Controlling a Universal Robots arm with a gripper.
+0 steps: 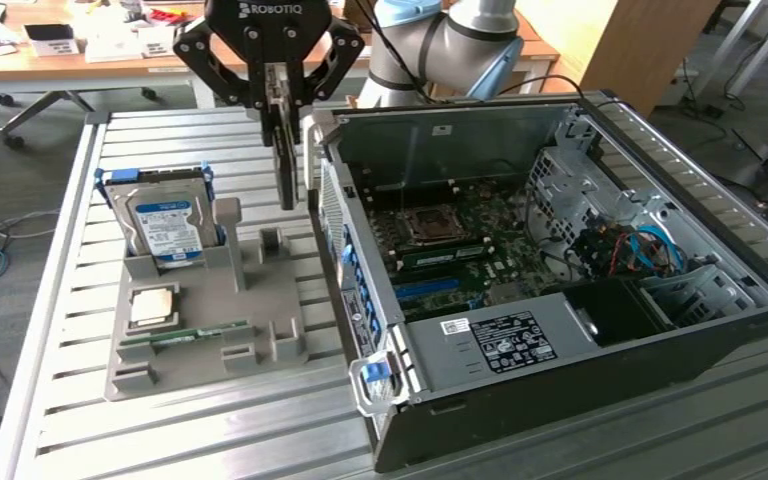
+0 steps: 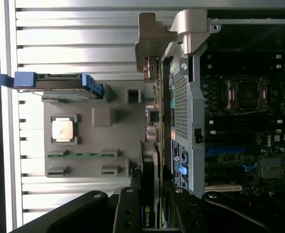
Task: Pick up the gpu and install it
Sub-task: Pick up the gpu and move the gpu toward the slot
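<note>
One gripper point(image 1: 284, 95) hangs in the upper middle of the exterior view, its jaws drawn narrow and clamped on the gpu point(image 1: 287, 170), which dangles upright and edge-on beneath them. The card sits outside the computer case point(image 1: 704, 330), just beside the case's near wall point(image 1: 335, 200), over the strip between that wall and the grey tray point(image 1: 257, 300). That wall, lined with blue clips point(image 1: 357, 290), stands between the card and the motherboard point(image 1: 451, 250) lying open at mid-frame. On the tray, left of centre, a hard drive point(image 1: 167, 225) stands on edge, with a processor chip point(image 1: 152, 305) and a memory stick point(image 1: 197, 335) lower down. Everything rests on a slatted table point(image 1: 157, 430). From the wrist, the gpu point(image 2: 154, 145) runs between tray point(image 2: 84, 160) and case
</note>
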